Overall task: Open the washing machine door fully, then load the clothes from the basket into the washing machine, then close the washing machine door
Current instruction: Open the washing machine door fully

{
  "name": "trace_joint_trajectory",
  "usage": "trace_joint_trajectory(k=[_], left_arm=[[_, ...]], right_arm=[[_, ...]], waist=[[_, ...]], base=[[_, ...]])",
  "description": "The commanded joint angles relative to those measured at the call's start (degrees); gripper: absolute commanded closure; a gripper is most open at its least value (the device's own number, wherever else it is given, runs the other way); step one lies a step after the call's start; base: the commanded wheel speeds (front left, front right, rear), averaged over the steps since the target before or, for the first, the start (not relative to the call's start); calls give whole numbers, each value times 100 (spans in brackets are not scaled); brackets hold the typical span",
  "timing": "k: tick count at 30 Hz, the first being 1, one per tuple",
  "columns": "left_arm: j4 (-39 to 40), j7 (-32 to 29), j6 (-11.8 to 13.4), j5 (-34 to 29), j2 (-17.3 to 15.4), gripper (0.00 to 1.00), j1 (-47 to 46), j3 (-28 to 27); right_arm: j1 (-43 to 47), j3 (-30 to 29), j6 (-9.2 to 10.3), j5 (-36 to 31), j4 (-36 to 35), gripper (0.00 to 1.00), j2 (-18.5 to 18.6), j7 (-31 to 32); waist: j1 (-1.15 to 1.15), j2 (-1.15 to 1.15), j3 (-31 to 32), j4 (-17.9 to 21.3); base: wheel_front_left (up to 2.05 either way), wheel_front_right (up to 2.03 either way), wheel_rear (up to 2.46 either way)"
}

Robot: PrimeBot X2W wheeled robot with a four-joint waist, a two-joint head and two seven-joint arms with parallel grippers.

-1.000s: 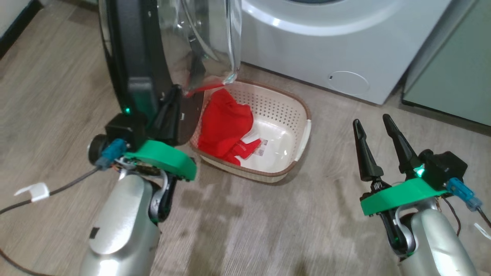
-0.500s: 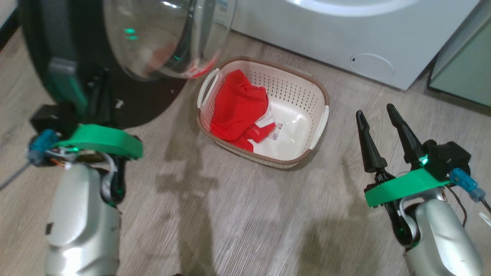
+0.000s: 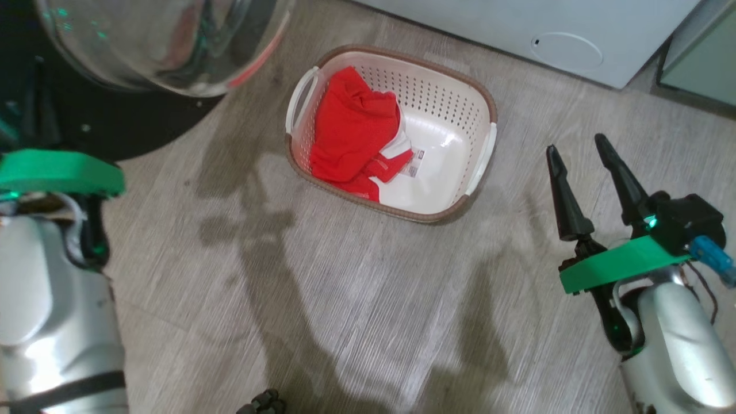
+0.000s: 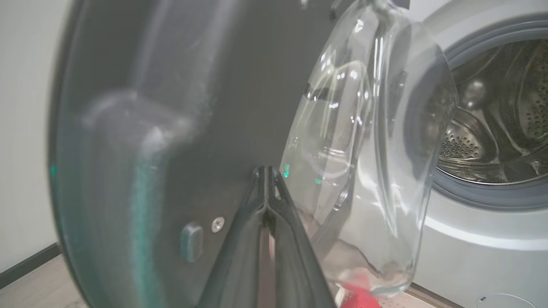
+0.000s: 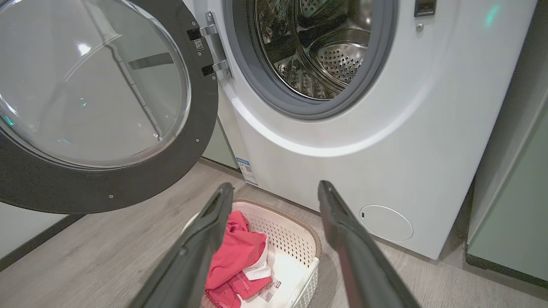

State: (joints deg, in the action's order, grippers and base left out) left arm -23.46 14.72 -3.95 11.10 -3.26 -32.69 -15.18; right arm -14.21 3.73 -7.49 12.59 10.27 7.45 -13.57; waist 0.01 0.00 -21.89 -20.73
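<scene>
Left jaws, pressed together, are seemingly touching the washing machine door (image 5: 128,186), which is hanging wide open: push its black rim, not the glass. Right jaws are hanging apart, empty, near the basket (image 3: 486,155) holding the clothes (image 3: 351,132).

Grey wood-grain plank floor (image 3: 356,287) lay across the lower frame, shadowed. Pale green flat-fronted cabinet (image 3: 704,63) stood upper right. Black skirting strip (image 4: 25,267) ran lower left.
</scene>
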Motion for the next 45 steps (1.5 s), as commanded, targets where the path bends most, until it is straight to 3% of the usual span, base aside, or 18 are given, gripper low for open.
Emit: trace_joint_trajectory(k=[1, 12, 20, 34, 45], left_arm=[[150, 28, -41, -43, -366, 100, -270, -330], [-351, 28, -211, -217, -967, 100, -1003, -1025], [-627, 28, -245, -381, -1164, 100, -1278, -1256], [-572, 28, -320, -572, -1036, 100, -1112, -1214], [-78, 28, -351, -690, -793, 100, -382, -432]], right_arm=[[-128, 96, 0, -43, -242, 0, 27, 43], [-204, 20, 0, -160, -519, 0, 112, 251], [-196, -54, 0, -214, -670, 0, 157, 350], [-156, 12, 0, -199, -587, 0, 75, 322], [-98, 99, 0, 127, -164, 0, -143, 27]], waist=[[-1, 0, -109, 18], [-1, 0, -545, 81], [-1, 0, -706, 92], [-1, 0, -440, 100], [-1, 0, 313, 358]], base=[[0, 0, 0], [0, 0, 0], [0, 0, 0], [0, 0, 0], [0, 0, 0]])
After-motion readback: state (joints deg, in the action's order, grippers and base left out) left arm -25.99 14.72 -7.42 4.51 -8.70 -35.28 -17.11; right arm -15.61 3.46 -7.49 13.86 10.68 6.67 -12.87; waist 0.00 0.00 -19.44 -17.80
